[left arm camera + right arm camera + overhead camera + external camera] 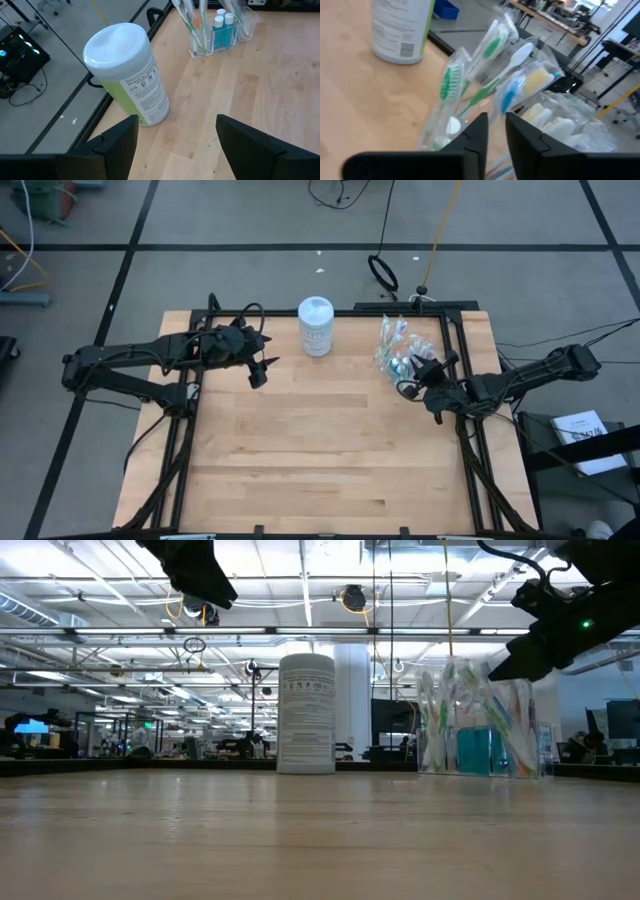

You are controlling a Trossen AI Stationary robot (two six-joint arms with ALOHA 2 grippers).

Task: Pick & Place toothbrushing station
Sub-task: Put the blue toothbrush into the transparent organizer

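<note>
Fingers of the right gripper [492, 131] stand slightly parted just beside the wrapped toothbrushes [485, 75], gripping nothing. Green, blue and white, these fan upright from the clear holder [478, 730] with teal tubes [223, 31], at the worktop's [330, 450] far right corner. The left gripper [176, 145] hovers released.

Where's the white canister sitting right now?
In the high view the white canister stands upright at the table's far edge, centre, between the left gripper and the clear toothbrush holder, touching neither.

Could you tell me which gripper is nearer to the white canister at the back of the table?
The left gripper is nearer, hovering open just to the white canister's left. The right gripper is farther off on the other side, at the toothbrush holder.
</note>
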